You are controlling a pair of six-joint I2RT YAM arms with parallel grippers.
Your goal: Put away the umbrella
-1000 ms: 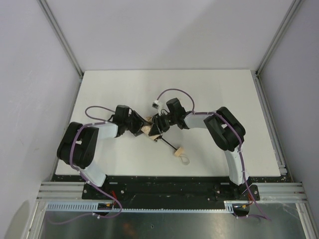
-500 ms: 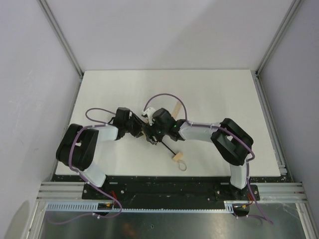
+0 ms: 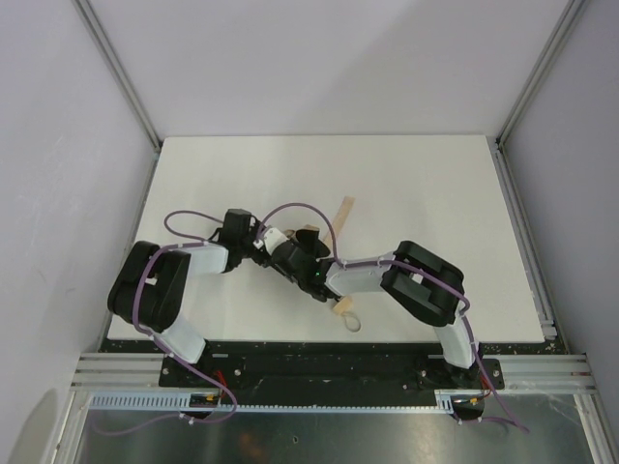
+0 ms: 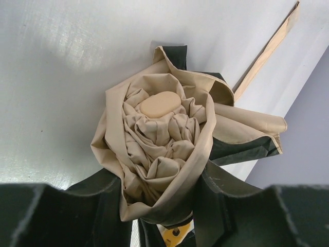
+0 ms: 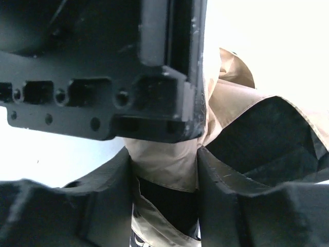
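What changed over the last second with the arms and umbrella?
The right wrist turned; the right fingers now pinch the umbrella from the near side. The handle slid slightly nearer; a tan strap came into view. The left fingers stayed clamped on the canopy.

Robotics lab test cell. Evidence: white counter point(image 3: 435, 184) boxed in by aluminium extrusion frame point(image 3: 116, 72) and plain pale walls point(image 3: 309, 58); two arms point(image 3: 155, 285) bolted to black base plate point(image 3: 319, 362); purple cables point(image 3: 179, 215); slotted cable duct point(image 3: 319, 409) along near edge.
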